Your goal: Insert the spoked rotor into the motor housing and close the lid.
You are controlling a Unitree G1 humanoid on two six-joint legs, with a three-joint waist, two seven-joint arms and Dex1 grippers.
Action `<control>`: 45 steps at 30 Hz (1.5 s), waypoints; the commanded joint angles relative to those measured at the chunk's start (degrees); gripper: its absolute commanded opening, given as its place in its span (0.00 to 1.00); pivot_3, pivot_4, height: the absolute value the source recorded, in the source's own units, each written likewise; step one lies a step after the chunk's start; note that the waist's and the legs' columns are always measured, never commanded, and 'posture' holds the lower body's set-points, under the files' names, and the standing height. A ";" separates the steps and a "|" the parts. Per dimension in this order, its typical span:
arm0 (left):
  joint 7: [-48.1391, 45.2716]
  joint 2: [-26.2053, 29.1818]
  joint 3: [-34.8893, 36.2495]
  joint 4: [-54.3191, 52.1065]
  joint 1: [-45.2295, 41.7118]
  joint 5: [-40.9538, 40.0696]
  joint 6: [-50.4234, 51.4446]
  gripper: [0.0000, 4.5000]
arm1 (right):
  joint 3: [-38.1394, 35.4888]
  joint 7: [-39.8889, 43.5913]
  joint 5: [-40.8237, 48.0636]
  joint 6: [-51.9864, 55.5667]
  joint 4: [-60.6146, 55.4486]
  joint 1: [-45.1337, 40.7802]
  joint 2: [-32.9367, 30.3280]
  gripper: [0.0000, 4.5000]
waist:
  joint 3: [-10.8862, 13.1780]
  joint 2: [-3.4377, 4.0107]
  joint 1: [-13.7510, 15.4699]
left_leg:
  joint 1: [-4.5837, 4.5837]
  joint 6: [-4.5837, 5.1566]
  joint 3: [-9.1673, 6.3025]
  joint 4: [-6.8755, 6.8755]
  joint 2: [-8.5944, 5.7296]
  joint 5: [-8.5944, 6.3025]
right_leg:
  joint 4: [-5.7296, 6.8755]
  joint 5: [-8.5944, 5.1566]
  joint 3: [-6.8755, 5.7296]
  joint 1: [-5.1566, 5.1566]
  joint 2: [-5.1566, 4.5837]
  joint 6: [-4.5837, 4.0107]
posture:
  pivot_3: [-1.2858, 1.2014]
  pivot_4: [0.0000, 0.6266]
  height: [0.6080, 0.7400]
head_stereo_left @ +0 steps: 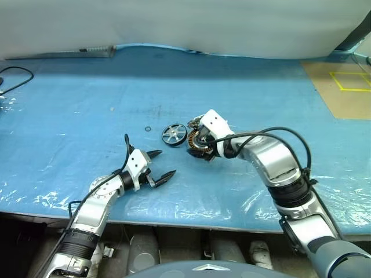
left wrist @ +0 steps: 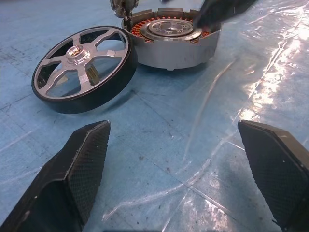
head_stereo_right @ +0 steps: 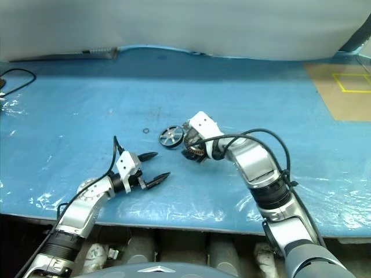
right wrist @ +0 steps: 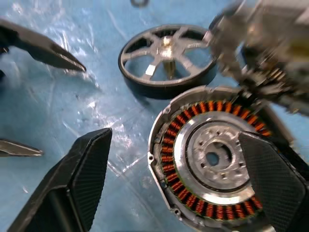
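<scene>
Zero steps actually finished so far, going by how things lie. The rotor (head_stereo_left: 174, 135) is out on the blue table (head_stereo_left: 75, 116), not inside the housing (right wrist: 212, 164), and the lid (right wrist: 270, 63) is swung open, so both the insert and the closing are left to do. Rotor sits just beside the housing, at about 9 o'clock of it in the head views, looking like it touches or nearly touches the housing's edge. It's tipped up on its rim and not lying flat, so its hub axis leans off vertical, with the spoked face angled up and toward the robot; in the left wrist view you can see right through the spokes. Housing lies flat, open side up, copper windings showing around the silver centre, so its axis is about vertical. Lid stands up off the far edge of it, blurry in the right wrist view. Right gripper (right wrist: 174, 164) hangs over the housing with its jaws spread wide, holding nothing as far as I can see. Left gripper (head_stereo_left: 159, 167) is also wide open and empty, low over the table at roughly 7 o'clock from the rotor, pointing toward it.
</scene>
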 commanded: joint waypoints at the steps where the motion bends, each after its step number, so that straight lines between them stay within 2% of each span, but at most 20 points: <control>1: -0.55 0.62 1.29 -1.89 -0.69 -1.81 0.31 1.00 | -4.15 1.79 5.06 4.11 -6.54 -0.42 -2.33 0.99 | 0.00 0.00 0.07 | 0.00 0.00 0.00 0.00 0.00 0.00 | 0.00 0.00 0.00 0.00 0.00 0.00 | 0.52 0.24 1.00; 3: -0.95 1.12 1.94 -1.35 -1.24 -2.38 0.50 1.00 | -6.73 3.51 8.13 3.53 -8.64 2.41 -4.20 0.99 | 0.00 0.00 0.14 | -0.01 0.00 0.00 -0.01 -0.01 0.00 | -0.02 0.00 0.00 0.00 0.00 0.00 | 0.52 0.24 1.00; 8: -0.38 2.41 3.93 1.50 -3.19 -2.25 0.22 1.00 | -9.49 7.11 9.17 -16.89 -10.08 15.65 -8.61 0.99 | 0.00 0.01 0.65 | -0.02 0.00 0.00 -0.04 0.00 0.00 | -0.11 -0.01 -0.01 0.03 -0.01 0.01 | 0.52 0.24 1.00; 10: 0.62 2.46 5.68 3.15 -5.01 -3.01 1.34 1.00 | -12.27 8.33 10.03 -27.06 -8.60 22.49 -7.30 0.99 | 0.00 0.01 0.60 | -0.04 0.00 0.00 -0.03 0.00 0.00 | -0.11 0.00 -0.01 0.00 -0.01 0.02 | 0.52 0.24 1.00; 12: 1.49 2.94 7.02 5.56 -7.00 -2.92 2.04 1.00 | -14.37 6.19 9.17 -36.93 -5.38 27.37 -4.21 0.99 | -0.01 -0.01 0.57 | -0.04 0.01 0.01 -0.01 0.01 -0.01 | -0.10 0.00 -0.02 0.00 -0.01 0.01 | 0.52 0.24 1.00; 18: 3.53 4.37 9.02 16.51 -13.55 -0.71 1.28 1.00 | -15.77 2.01 6.11 -53.20 4.90 34.20 0.21 0.99 | -0.01 -0.01 0.04 | -0.07 0.02 0.00 0.06 -0.06 -0.01 | -0.06 0.00 -0.01 -0.01 -0.06 0.02 | 0.52 0.24 1.00; 25: 6.02 3.43 10.88 30.93 -23.46 0.23 -1.55 1.00 | -12.73 0.54 3.26 -59.10 9.20 36.81 0.80 0.99 | -0.01 -0.01 0.10 | -0.23 0.03 -0.13 0.03 -0.08 0.00 | -0.19 0.00 -0.15 -0.02 -0.06 0.02 | 0.52 0.24 1.00; 33: 6.28 1.33 8.31 46.83 -32.85 4.70 -7.27 1.00 | -11.39 -0.71 2.90 -60.11 9.76 36.22 1.21 0.99 | -0.01 -0.02 0.15 | -0.25 0.03 -0.21 0.03 -0.11 0.00 | -0.28 0.01 -0.21 0.08 -0.08 0.04 | 0.52 0.24 1.00; 40: 6.49 -0.01 7.55 56.82 -37.98 7.58 -9.86 1.00 | -11.19 -1.93 1.52 -66.07 10.75 37.20 1.76 0.99 | 0.00 -0.03 0.32 | -0.22 0.03 -0.26 0.01 -0.12 0.00 | -0.33 0.02 -0.28 0.18 -0.10 0.04 | 0.52 0.24 1.00; 45: 6.77 -1.11 7.04 60.17 -39.39 9.01 -10.76 1.00 | -10.79 -3.45 -0.26 -70.21 12.81 37.67 2.47 0.99 | 0.00 -0.04 0.65 | -0.20 0.03 -0.28 0.00 -0.17 0.00 | -0.40 0.02 -0.30 0.26 -0.16 0.05 | 0.52 0.24 1.00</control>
